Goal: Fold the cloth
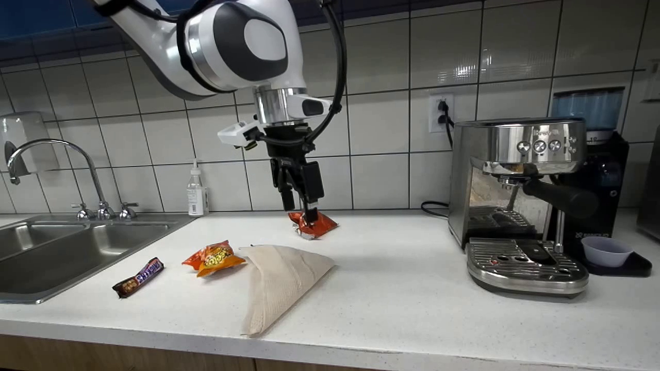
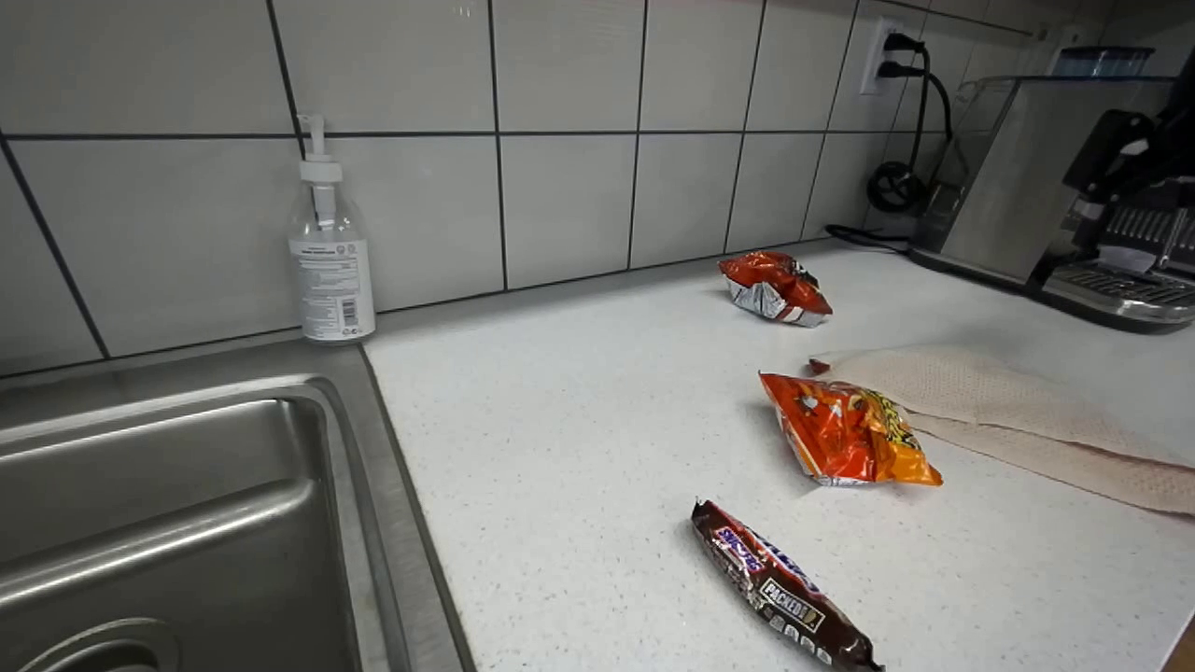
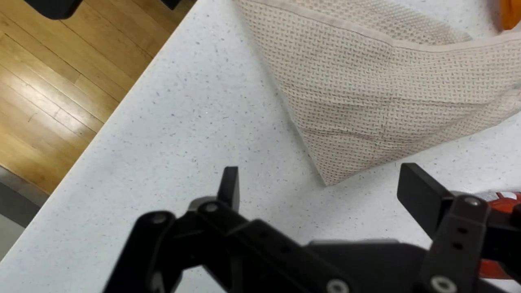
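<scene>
Two fingers (image 3: 425,199) of the gripper (image 3: 319,179) stand spread wide, white worktop (image 3: 191,101) and the tip of the cloth (image 3: 386,89) showing in the gap. Room: in the wrist view the worktop's front edge runs diagonally at the left, wood floor (image 3: 61,106) beyond; in an exterior view a broad stretch of worktop lies between cloth and espresso machine (image 1: 508,149).

Pose: arm (image 1: 242,41) reaches in from the upper left of an exterior view and bends, gripper pointing down above the worktop; fingers partly hide a red packet (image 1: 325,225). Height over the worktop hard to judge.

Cloth: lies folded in a rough triangle, below the fingertips and apart from them, its tip aimed into the gap, another corner near the front edge. Orange packet (image 2: 850,434) sits just beside it on the sink (image 2: 215,369) side, contact unclear; chocolate bar (image 2: 780,593) lies well apart from the cloth.
</scene>
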